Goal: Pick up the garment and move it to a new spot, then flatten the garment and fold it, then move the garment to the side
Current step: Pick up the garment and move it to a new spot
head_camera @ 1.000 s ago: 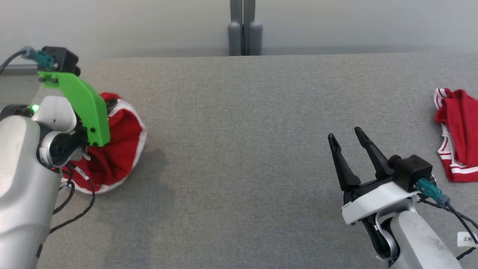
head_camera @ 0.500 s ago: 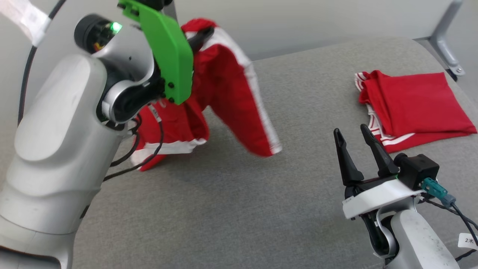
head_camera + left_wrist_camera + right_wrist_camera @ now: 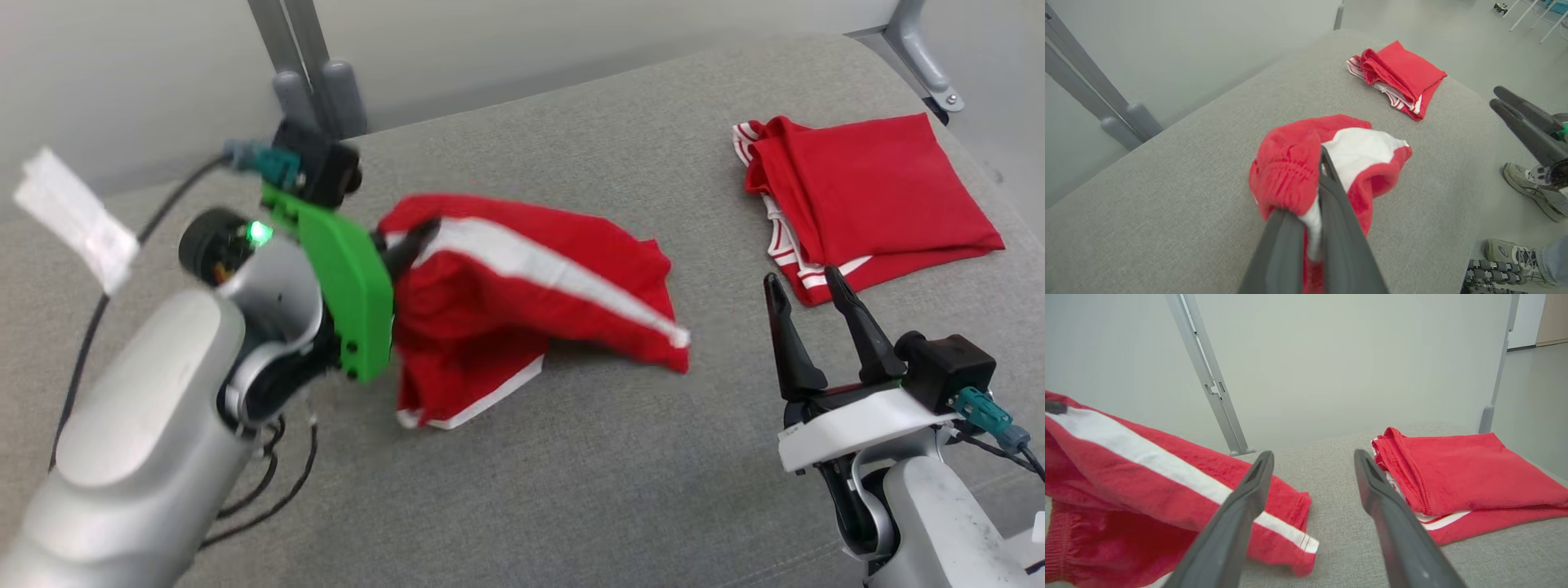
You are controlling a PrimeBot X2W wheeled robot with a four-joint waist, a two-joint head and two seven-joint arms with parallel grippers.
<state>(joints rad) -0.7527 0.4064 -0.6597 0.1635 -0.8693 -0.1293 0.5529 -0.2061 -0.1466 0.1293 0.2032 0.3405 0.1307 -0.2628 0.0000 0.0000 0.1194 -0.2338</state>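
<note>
Relocation seems the step in hand, left gripper (image 3: 408, 241) clenched on the garment (image 3: 522, 294), right gripper (image 3: 802, 278) spread and empty; next it needs laying down and flattening.

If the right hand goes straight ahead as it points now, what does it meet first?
Looks free: the right hand points into the gap of bare grey surface between the held garment and the folded garment, whose striped edge one finger may brush; depth is unclear.
</note>
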